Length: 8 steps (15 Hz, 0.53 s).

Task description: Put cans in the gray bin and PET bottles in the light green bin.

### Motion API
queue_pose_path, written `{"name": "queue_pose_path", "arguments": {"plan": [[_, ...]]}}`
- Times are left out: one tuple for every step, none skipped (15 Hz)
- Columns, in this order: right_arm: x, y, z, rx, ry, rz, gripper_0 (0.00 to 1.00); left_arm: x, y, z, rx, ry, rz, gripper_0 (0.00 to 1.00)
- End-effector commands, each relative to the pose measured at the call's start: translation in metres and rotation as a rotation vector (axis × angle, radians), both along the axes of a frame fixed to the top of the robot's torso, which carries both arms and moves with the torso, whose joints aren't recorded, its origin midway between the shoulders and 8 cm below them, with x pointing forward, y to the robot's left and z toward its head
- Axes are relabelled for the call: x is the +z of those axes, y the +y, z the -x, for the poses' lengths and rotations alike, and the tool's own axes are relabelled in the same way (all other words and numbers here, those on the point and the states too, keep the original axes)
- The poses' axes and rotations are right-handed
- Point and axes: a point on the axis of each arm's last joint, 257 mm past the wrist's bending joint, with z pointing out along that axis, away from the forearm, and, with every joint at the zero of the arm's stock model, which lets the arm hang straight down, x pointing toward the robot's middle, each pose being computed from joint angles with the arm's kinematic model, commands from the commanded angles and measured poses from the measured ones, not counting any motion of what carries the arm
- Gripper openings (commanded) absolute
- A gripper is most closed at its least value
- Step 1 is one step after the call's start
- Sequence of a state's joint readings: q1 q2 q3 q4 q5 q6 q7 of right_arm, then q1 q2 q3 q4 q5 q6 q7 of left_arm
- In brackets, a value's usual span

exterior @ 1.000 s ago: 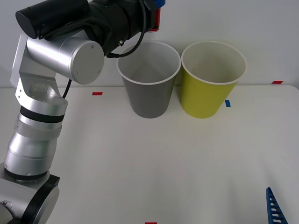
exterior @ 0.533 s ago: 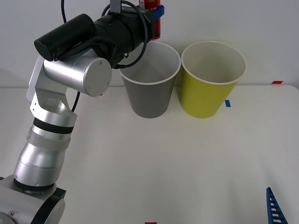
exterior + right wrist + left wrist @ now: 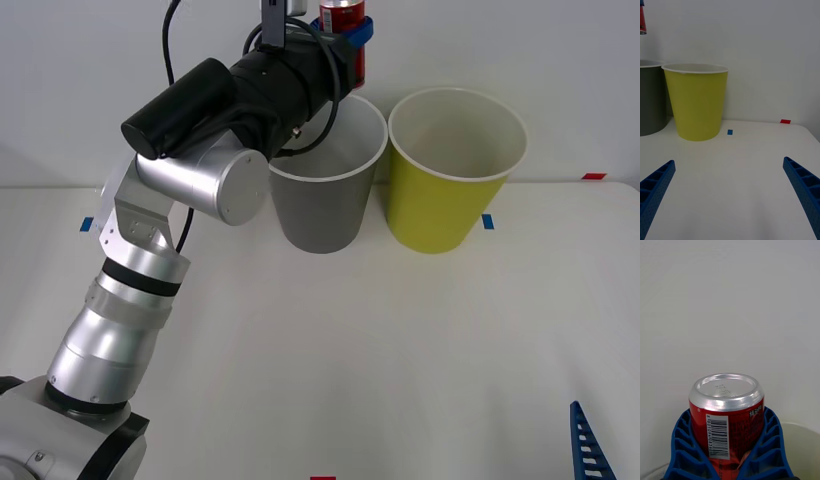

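Observation:
My left gripper (image 3: 347,38) is shut on the red can (image 3: 343,30), holding it upright above the far rim of the gray bin (image 3: 322,205). In the left wrist view the can (image 3: 727,416) has a silver top and a barcode, and blue ribbed fingers (image 3: 773,450) wrap both its sides. The light green bin (image 3: 452,190) stands just right of the gray one, and the right wrist view shows the light green bin (image 3: 696,101) beside the gray bin (image 3: 651,97). My right gripper (image 3: 730,195) hovers open low over the table's near right. No PET bottles are in view.
Both bins stand at the back of the white table (image 3: 380,340) against a white wall. Small red and blue tape marks (image 3: 208,201) dot the tabletop. One finger (image 3: 588,450) of the right arm shows at the front right corner.
The left arm has moved slightly right and down, keeping the can above the gray bin's back rim. The right gripper has stayed put.

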<state>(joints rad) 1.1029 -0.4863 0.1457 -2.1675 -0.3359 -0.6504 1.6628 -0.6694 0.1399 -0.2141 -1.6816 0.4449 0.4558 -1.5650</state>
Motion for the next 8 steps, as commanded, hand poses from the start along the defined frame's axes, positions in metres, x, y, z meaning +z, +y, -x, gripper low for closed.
{"name": "queue_pose_path", "arguments": {"plan": [[0.000,0.000,0.000,0.000,0.000,0.000,1.00,-0.010,-0.008,0.004,-0.014,0.006,-0.018,0.00],[0.000,0.000,0.000,0.000,0.000,0.000,1.00,-0.012,-0.006,0.004,-0.011,0.000,-0.015,0.00],[0.000,0.000,0.000,0.000,0.000,0.000,1.00,-0.018,-0.002,0.003,-0.003,0.003,-0.014,0.00],[0.000,0.000,0.000,0.000,0.000,0.000,1.00,-0.021,0.001,0.002,0.006,0.000,-0.022,0.00],[0.000,0.000,0.000,0.000,0.000,0.000,1.00,-0.022,0.006,0.000,0.017,-0.007,-0.040,0.00],[0.000,0.000,0.000,0.000,0.000,0.000,1.00,-0.023,0.011,-0.002,0.030,-0.016,-0.059,0.00],[0.000,0.000,0.000,0.000,0.000,0.000,1.00,-0.024,0.016,-0.004,0.044,-0.025,-0.082,0.00],[0.000,0.000,0.000,0.000,0.000,0.000,1.00,-0.024,0.019,-0.005,0.054,-0.034,-0.100,0.00]]}}
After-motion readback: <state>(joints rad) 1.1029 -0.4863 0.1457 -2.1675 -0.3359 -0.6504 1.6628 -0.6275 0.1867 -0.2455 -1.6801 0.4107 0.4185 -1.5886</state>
